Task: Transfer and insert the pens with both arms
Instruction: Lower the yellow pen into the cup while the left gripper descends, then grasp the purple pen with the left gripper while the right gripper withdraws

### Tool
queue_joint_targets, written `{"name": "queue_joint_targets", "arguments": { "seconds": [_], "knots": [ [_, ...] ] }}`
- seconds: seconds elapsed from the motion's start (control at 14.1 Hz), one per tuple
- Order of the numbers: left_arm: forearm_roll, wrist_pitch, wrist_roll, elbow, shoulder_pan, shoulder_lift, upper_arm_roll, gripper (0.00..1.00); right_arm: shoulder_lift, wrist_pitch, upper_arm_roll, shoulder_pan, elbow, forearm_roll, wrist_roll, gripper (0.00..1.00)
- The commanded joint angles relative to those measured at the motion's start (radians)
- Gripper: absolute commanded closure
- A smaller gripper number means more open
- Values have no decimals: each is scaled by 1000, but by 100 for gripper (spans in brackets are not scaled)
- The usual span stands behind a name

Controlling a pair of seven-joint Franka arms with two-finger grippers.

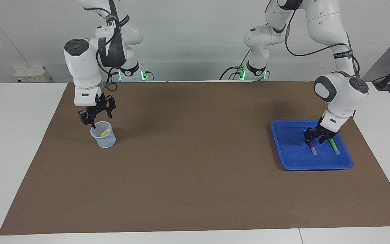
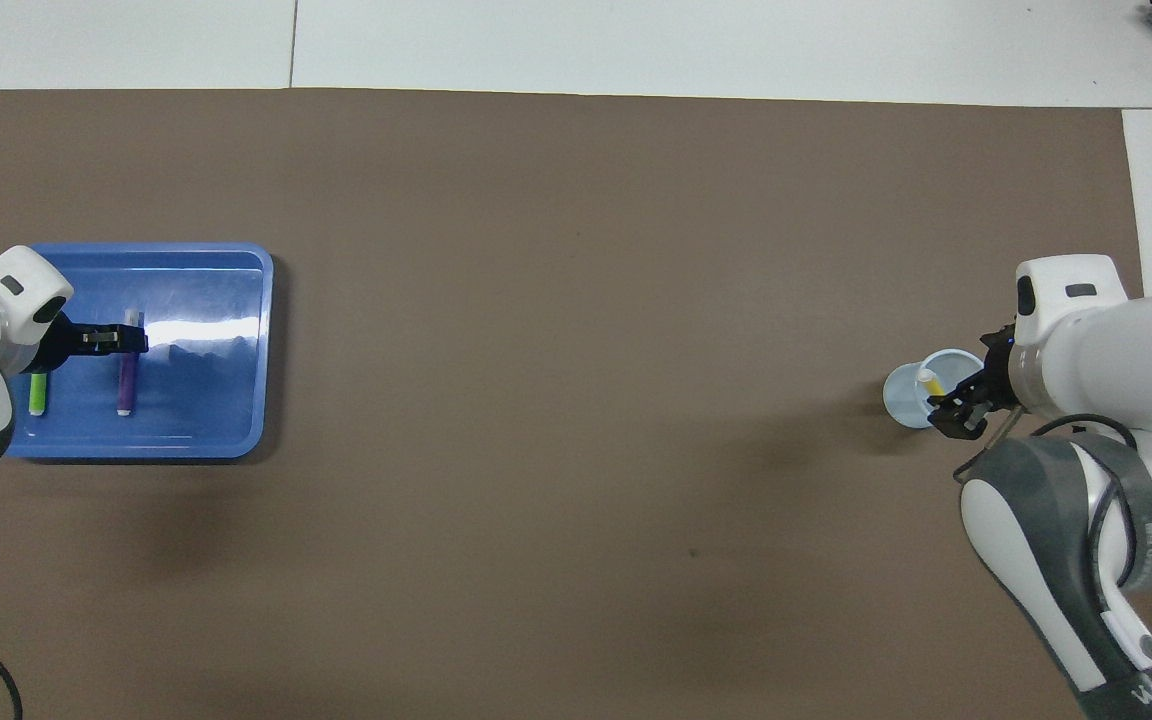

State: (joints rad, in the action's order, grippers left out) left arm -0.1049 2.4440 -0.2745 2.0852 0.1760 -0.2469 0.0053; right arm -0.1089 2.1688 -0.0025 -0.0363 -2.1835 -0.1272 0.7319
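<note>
- The right gripper (image 1: 95, 117) hangs just over the rim of the clear cup (image 1: 103, 135), wrist pointing down; its jaws are spread apart and hold nothing.
- The left gripper (image 1: 316, 137) is lowered into the blue tray (image 1: 288, 149), the forearm bent steeply down; its jaws straddle the purple pen (image 1: 312, 148), but whether they have closed on it I cannot tell.
- The cup stands at the right arm's end of the tabletop (image 1: 195, 176) and holds the yellow pen (image 1: 105, 131), which leans inside with its pale end up.
- The tray sits at the left arm's end; the purple pen and the green pen (image 1: 334, 146) lie side by side in it, apart from each other.
- The brown mat (image 2: 576, 250) between cup and tray lies bare.
- The tray's rim is close to the mat's edge.
</note>
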Motion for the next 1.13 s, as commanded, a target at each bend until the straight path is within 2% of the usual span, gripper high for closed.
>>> {"name": "queue_joint_targets", "arguments": {
  "seconds": [0.0, 0.57, 0.71, 0.92, 1.06],
  "knots": [
    [-24, 27, -28, -25, 11, -28, -8, 34, -25, -95, 15, 9, 53, -3, 11, 0],
    [-50, 67, -28, -48, -3, -77, -15, 37, -25, -84, 25, 0, 67, 0, 0, 0],
    [-50, 67, -28, -50, -3, -77, -15, 38, -25, -86, 50, 0, 67, 76, -25, 0],
    [-50, 67, -28, -50, -3, -77, -15, 48, -28, -101, 59, 0, 62, 121, -138, 0],
    [-50, 67, -28, -50, -3, -77, -15, 64, -28, -106, 67, 0, 57, 156, -210, 0]
  ]
}}
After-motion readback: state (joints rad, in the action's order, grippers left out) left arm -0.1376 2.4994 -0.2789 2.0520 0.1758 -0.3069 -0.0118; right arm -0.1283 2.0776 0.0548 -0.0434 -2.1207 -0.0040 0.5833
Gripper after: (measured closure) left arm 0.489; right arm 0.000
